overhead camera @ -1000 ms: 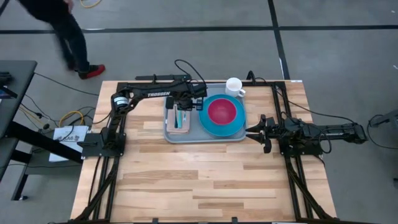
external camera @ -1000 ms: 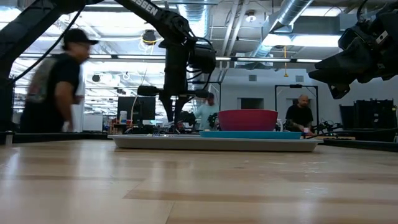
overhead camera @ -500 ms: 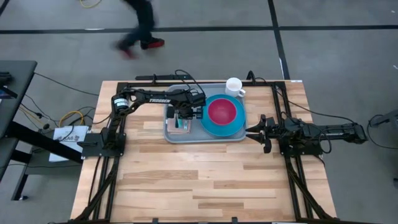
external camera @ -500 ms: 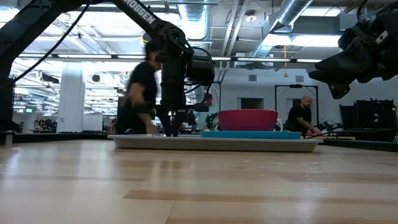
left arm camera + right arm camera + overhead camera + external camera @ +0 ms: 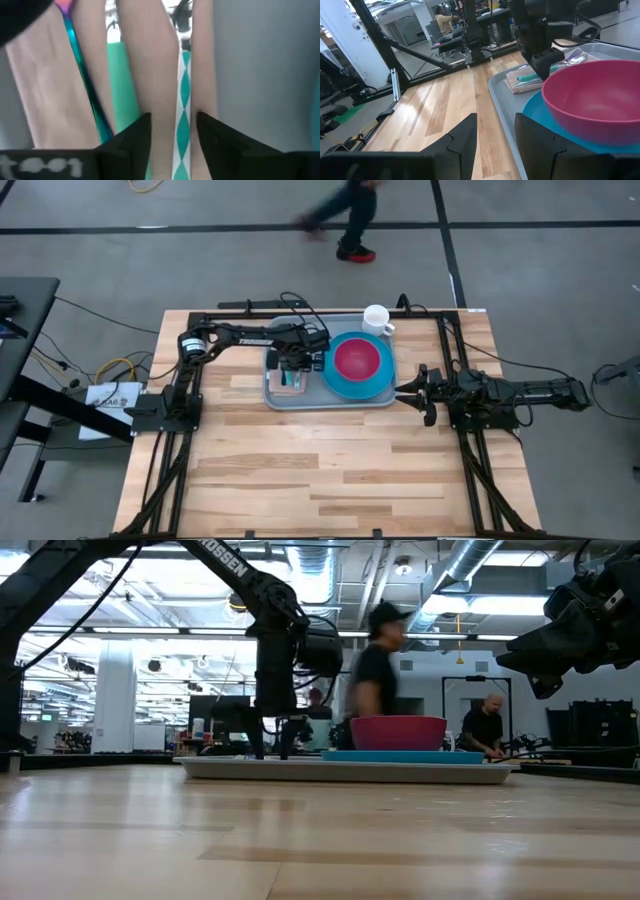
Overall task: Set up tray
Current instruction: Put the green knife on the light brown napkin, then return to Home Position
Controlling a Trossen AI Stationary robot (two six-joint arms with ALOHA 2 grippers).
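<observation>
- The counter [image 5: 330,470] is carrying the tray [image 5: 330,402], which is lying flat at the far middle, between the two arms.
- On the tray a blue plate [image 5: 352,385] with a pink bowl [image 5: 357,360] is taking the right part, and a beige napkin [image 5: 290,385] with cutlery is taking the left part; a white cup [image 5: 376,318] is standing at the tray's far right corner, and I cannot tell whether it is on the rim or just off it.
- The left gripper [image 5: 172,130] is hanging low over the napkin, its jaws narrowly apart and straddling a teal-patterned handle [image 5: 183,100]; they are not visibly pinching it.
- The right gripper [image 5: 495,127] is waiting just right of the tray, jaws parted and holding nothing.
- The step in hand looks like laying the cutlery on the napkin; the next move probably calls for lifting straight up without dragging the pieces askew.
- Which pieces of cutlery are lying there is hard to make out: the arm is hiding them from above, and the close view is cutting off their ends.
- A person [image 5: 378,670] is passing behind the counter, blurred.
</observation>
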